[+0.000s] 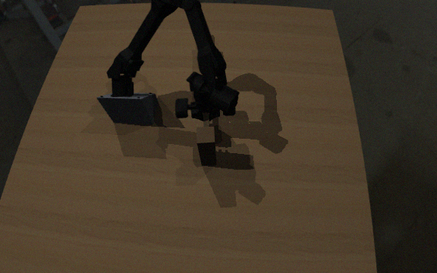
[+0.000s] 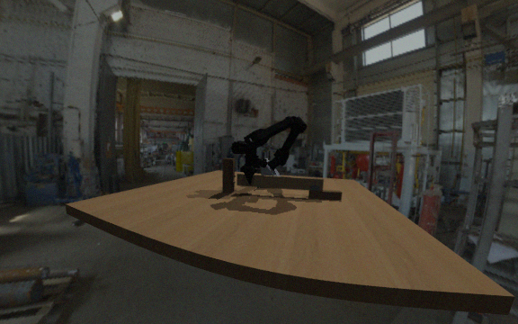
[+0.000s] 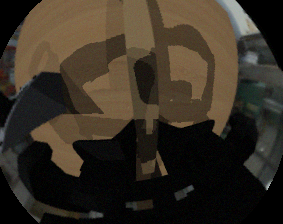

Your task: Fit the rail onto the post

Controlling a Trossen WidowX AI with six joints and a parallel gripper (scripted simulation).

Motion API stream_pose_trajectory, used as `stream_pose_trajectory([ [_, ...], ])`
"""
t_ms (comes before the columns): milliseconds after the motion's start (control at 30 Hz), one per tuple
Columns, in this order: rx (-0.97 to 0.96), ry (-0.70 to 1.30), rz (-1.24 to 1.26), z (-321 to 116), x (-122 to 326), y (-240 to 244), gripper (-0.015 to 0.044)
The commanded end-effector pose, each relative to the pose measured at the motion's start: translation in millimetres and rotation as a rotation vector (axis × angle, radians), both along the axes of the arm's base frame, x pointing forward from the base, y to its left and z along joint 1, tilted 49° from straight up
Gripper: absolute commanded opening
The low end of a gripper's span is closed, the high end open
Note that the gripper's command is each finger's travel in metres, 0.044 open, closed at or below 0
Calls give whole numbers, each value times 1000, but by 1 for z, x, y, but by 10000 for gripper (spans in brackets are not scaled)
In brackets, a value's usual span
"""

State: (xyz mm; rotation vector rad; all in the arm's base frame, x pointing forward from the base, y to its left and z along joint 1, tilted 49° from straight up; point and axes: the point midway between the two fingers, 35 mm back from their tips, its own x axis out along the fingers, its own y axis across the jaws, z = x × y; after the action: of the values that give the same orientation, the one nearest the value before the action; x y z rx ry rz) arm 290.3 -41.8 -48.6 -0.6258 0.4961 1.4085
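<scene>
Tool (image 1: 208, 118) (image 2: 249, 181) (image 3: 141, 120) clamped on the rail (image 2: 286, 181) (image 3: 140, 30) nr the post (image 1: 205, 135) (image 2: 227, 175). Looks stiff, prob. light; I'd grip its sides close to the post end, w/o twisting.
</scene>
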Motion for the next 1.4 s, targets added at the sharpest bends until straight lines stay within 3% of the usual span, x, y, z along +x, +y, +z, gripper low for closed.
stream_pose_trajectory([
  [0,-4,-8,-3,0,2,-4,0],
  [1367,-5,-8,-3,-9,3,-13,0],
])
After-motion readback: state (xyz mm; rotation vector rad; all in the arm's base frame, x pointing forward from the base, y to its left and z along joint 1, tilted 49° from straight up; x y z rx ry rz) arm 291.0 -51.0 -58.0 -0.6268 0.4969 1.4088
